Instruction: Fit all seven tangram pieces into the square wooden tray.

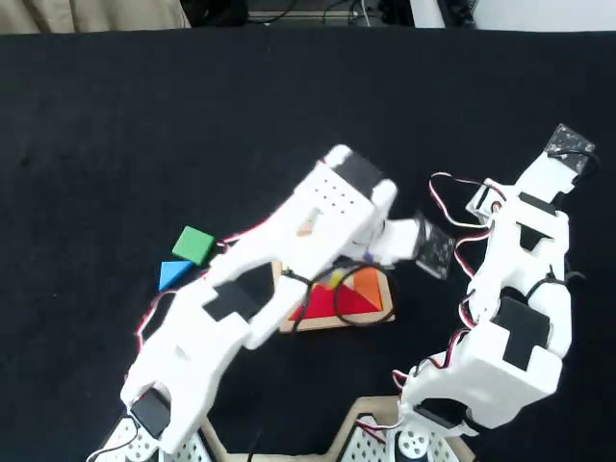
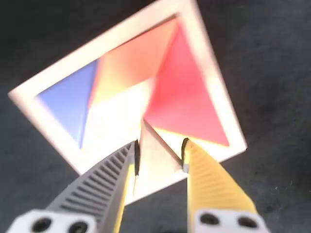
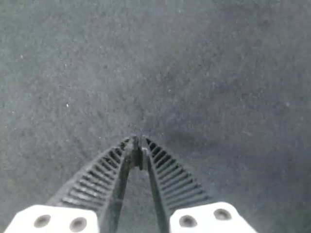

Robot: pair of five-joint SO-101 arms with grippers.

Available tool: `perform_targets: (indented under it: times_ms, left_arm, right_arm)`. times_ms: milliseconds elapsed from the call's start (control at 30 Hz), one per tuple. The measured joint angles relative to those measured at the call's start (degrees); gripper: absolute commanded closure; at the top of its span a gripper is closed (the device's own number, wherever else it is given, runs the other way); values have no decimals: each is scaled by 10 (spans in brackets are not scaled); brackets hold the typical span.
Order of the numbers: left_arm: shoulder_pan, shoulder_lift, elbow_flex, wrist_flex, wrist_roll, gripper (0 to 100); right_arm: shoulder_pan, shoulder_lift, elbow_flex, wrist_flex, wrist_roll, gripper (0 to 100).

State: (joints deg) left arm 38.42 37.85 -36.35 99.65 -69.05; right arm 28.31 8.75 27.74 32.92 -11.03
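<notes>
Over the square wooden tray we see the left pincer clamping a pale flat triangle, the right pincer closed, empty, above the fuzzy tabletop.

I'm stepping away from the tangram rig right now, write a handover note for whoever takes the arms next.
Left gripper: shut on a pale yellow triangle, low over the open part of the wooden tray.
Right gripper: shut, empty, over the black cloth, off to the side of the tray.
Done: blue triangle, orange piece and red triangle lie in the tray.
Left: seat the held triangle, then fetch the green square and second blue triangle, loose on the cloth on the left arm's side.
</notes>
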Motion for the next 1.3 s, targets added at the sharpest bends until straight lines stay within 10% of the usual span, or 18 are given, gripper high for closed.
perform_targets:
  times_ms: [733, 1033, 1300]
  left_arm:
    - [-8, 84, -92, -18, 128, 712]
    - [-139, -33, -148, 6, 271, 713]
    - [-287, -302, 18, 7, 486, 713]
  right_arm:
    - [18, 0, 0, 0, 0, 987]
    - [7, -40, 11, 7, 4, 987]
    - [-136, -246, 84, 100, 165, 988]
